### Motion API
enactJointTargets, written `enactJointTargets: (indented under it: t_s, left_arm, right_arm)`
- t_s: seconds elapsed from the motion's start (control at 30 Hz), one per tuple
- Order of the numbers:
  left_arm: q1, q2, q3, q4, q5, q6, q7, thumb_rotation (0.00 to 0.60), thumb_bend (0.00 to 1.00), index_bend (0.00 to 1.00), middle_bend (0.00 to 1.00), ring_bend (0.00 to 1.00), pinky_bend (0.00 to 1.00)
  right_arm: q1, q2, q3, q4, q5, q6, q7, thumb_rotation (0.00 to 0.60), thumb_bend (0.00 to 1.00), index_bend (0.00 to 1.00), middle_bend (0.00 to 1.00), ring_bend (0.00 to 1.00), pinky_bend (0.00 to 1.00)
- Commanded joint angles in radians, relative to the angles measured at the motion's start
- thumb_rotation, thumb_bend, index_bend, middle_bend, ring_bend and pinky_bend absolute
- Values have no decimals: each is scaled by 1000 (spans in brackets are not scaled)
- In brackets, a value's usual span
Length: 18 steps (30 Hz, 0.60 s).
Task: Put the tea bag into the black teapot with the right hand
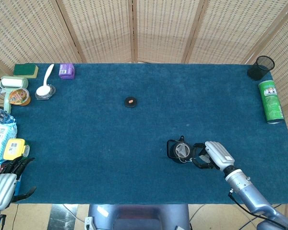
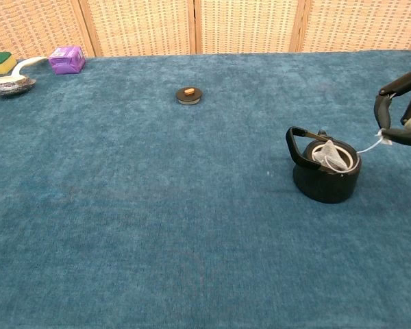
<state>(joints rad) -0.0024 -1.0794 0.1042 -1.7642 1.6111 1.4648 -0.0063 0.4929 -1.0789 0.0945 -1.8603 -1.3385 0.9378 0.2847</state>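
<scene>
1. From the head view, toward 5 o'clock on the blue table, the black teapot sits lidless with the tea bag resting in its mouth.
2. Right hand lies just at 3 o'clock of the pot, fingers curled toward it; the pinch itself is too small to resolve from above.
3. Left hand hangs off the table's 8 o'clock corner, fingers spread apart, holding nothing.
4. Small black lid lies near table centre, well apart from the pot.
5. From the chest view, the tea bag lies inside the teapot; its string runs out toward 2 o'clock.
6. Right hand pinches the string's tag end between thumb and finger, clear of the pot.
7. Lid sits at 10 o'clock of the pot.
</scene>
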Motion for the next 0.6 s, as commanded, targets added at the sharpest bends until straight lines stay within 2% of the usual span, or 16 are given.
enactJointTargets:
  t_s: [0.03,0.1,0.23,0.47,0.6]
  left_arm:
    - [-2,-1,0,-2,0,-4,3,600,274,135,191,85,137]
    - [-5,-2,-2,-5,-1,-7,7,600,273,135,191,85,137]
    - [-8,0,-5,-15,3,-6,17,600,274,134,191,86,137]
    - [-9,2,-5,-32,6,-5,34,600,274,133,191,85,137]
    - [-8,5,-7,-37,7,-1,40,600,273,133,191,85,137]
  right_arm:
    - [-4,11,-8,17,-24,0,20,600,545,450,1000,1000,1000]
    - [-6,21,-16,26,-46,-4,36,600,545,351,993,1000,1000]
    - [-6,52,-34,39,-85,-17,63,600,537,239,976,1000,1000]
    - [3,105,-51,34,-127,-42,104,600,538,170,996,1000,1000]
    - [47,158,-61,12,-155,-125,151,600,624,143,1000,1000,1000]
